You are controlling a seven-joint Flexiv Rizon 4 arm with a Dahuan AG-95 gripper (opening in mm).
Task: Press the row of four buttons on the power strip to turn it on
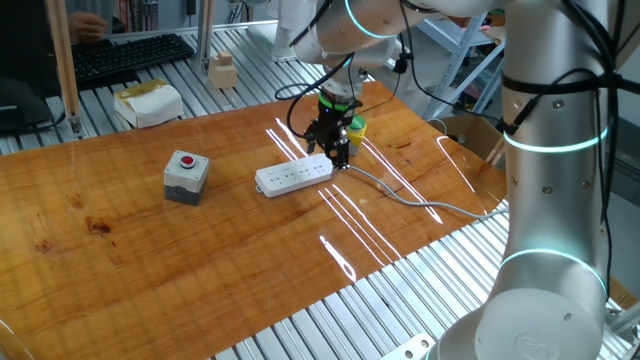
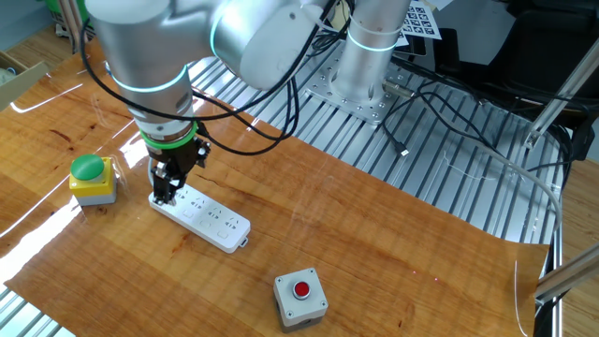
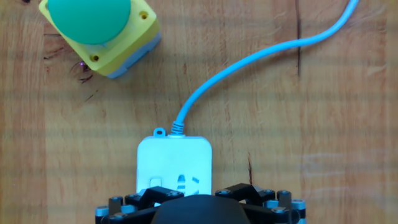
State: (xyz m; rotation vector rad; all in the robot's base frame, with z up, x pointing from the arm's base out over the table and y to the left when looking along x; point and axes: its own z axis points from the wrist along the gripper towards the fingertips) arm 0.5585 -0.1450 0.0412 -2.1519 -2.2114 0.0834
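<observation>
You see a glossy silver-grey arm (image 1: pixel 555 190) with glowing cyan joint rings, black cables, and a black tool (image 1: pixel 333 143).

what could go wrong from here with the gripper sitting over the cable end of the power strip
1. The gripper sits over the cable end of the power strip; the fingertips hide the tiny switches, so a press could land on a socket instead.
2. The strip lies loose on the table, so an off-centre push might slide or tip it.
3. The yellow button box and grey cable lie close by; a sideways move could snag either.
</observation>
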